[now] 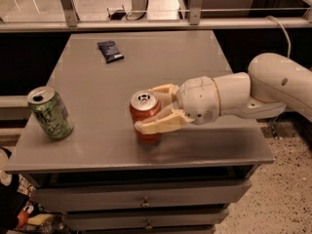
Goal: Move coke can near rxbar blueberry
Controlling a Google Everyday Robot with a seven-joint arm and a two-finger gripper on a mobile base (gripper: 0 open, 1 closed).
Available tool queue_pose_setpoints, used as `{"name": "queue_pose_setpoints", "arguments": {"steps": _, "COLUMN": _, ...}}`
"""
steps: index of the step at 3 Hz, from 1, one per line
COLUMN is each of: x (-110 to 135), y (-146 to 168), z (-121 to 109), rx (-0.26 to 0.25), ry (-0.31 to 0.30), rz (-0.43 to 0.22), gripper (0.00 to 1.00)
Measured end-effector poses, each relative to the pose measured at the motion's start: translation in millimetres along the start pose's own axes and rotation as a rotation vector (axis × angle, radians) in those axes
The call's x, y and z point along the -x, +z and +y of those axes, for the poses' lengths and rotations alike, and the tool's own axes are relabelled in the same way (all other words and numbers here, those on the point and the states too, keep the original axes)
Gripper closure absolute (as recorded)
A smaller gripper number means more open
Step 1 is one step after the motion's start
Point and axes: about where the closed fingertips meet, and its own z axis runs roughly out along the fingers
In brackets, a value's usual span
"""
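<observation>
The red coke can [145,120] stands upright near the front middle of the grey table [204,62]. My gripper [146,108] comes in from the right. Its cream fingers [158,125] are closed around the can, one across its front and one behind its silver top. The rxbar blueberry [110,51], a small flat dark blue wrapper, lies toward the back of the table, a little left of centre, well beyond the can.
A green-and-white patterned can [50,112] stands near the table's front left edge. My white arm [273,84] reaches over the right edge. A metal railing [146,26] runs behind the table. Drawers [144,201] sit below the front edge.
</observation>
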Motion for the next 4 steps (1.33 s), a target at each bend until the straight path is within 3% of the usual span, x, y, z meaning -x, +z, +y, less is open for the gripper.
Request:
{"name": "queue_pose_setpoints", "arguments": {"steps": 1, "x": 16, "y": -27, "z": -24, "rx": -0.077, "ry": 0.054, "rz": -0.02, "gripper": 1.0}}
{"name": "queue_pose_setpoints", "arguments": {"steps": 3, "x": 48, "y": -111, "z": -103, "rx": -0.318, "ry": 0.167, "rz": -0.068, "gripper": 1.0}}
{"name": "queue_pose_setpoints", "arguments": {"steps": 4, "x": 57, "y": -142, "z": -164, "rx": -0.452, "ry": 0.139, "rz": -0.071, "gripper": 1.0}}
